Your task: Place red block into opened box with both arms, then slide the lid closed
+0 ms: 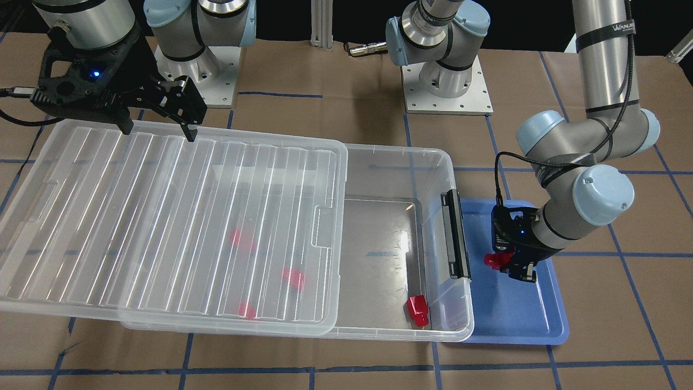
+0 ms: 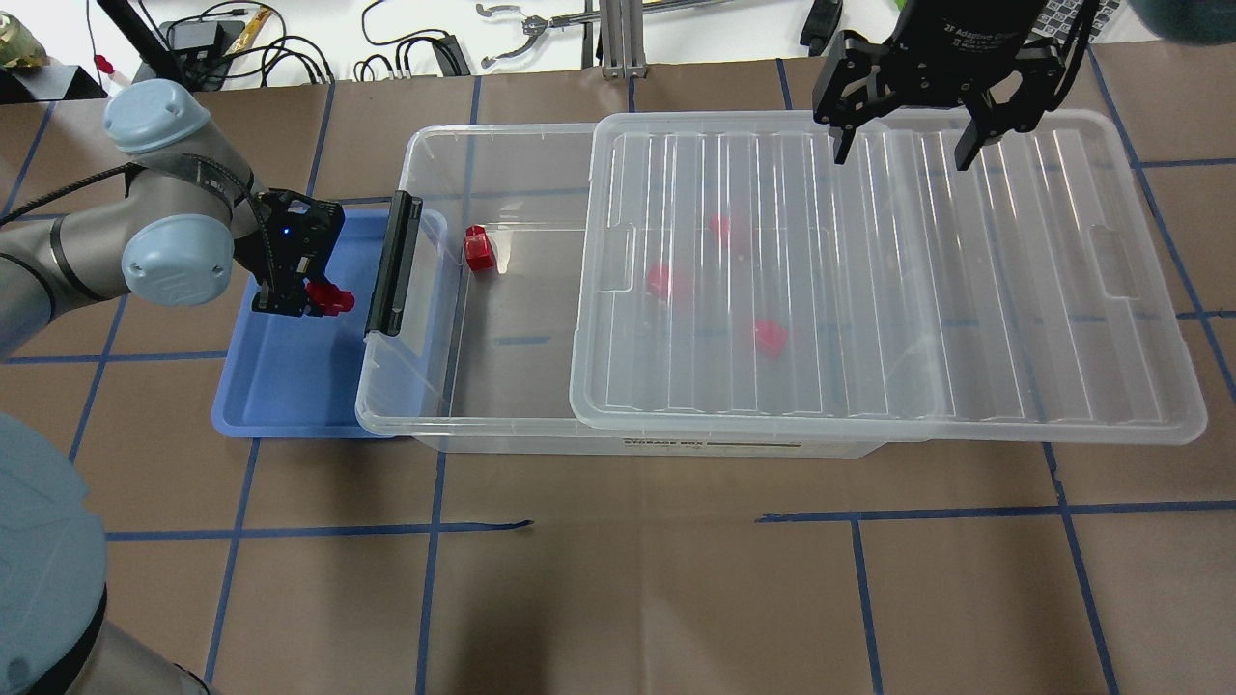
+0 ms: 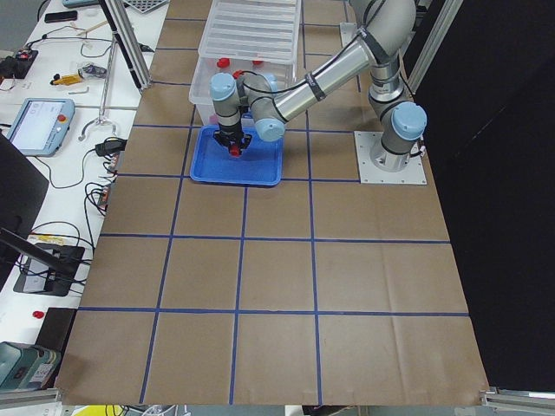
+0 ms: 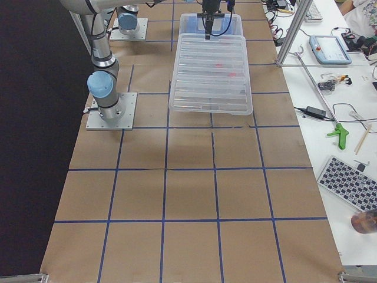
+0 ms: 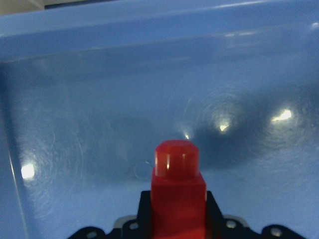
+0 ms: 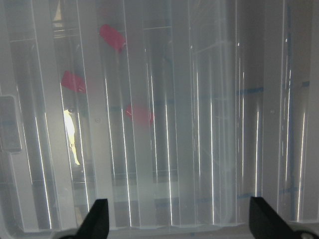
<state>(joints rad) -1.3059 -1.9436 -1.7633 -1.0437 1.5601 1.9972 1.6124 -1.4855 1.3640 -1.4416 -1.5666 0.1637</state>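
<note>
My left gripper (image 1: 509, 265) is shut on a red block (image 1: 495, 261), holding it just above the blue tray (image 1: 514, 319); in the wrist view the red block (image 5: 178, 189) fills the lower middle. The clear box (image 2: 415, 145) is uncovered at its latch end, where another red block (image 2: 477, 248) lies on the floor. The ribbed lid (image 2: 869, 290) covers the rest and overhangs the other end; three red blocks show blurred beneath it. My right gripper (image 2: 903, 154) hovers open well above the lid (image 6: 164, 124), touching nothing.
The black latch bar (image 1: 455, 235) stands between the tray and the box's open part. Both arm bases (image 1: 448, 81) are bolted to the table behind the box. Benches with tools, cables and a tablet (image 3: 39, 121) run along the table's side opposite the arm bases.
</note>
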